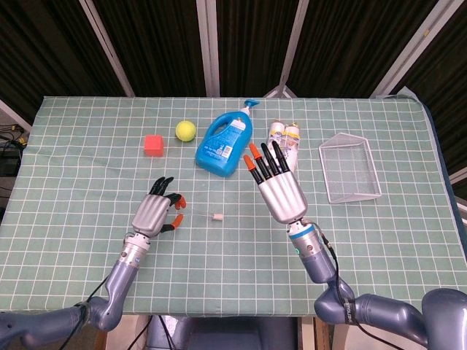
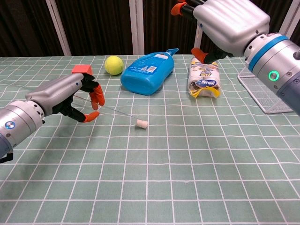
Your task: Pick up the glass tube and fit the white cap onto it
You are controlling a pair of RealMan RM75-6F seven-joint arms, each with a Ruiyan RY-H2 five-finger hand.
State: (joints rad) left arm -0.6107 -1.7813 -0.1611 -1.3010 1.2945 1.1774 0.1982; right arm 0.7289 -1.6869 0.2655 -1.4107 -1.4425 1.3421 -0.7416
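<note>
The glass tube point(image 2: 117, 114) slants down from my left hand point(image 2: 70, 96) toward the table, thin and clear. The white cap point(image 2: 141, 124) sits on its far end and rests on the green mat. In the head view the cap point(image 1: 217, 216) lies just right of my left hand point(image 1: 155, 213), whose fingers curl around the tube's near end; the tube itself barely shows there. My right hand point(image 1: 277, 186) hovers above the table with its fingers spread and nothing in it, well apart from the tube. In the chest view the right hand point(image 2: 232, 23) is high at upper right.
A blue detergent bottle point(image 1: 222, 142) lies at the back centre, with a yellow ball point(image 1: 185, 130) and a red cube point(image 1: 152, 144) to its left. A pack of small bottles point(image 1: 284, 142) sits behind my right hand. A wire basket point(image 1: 350, 169) stands at the right.
</note>
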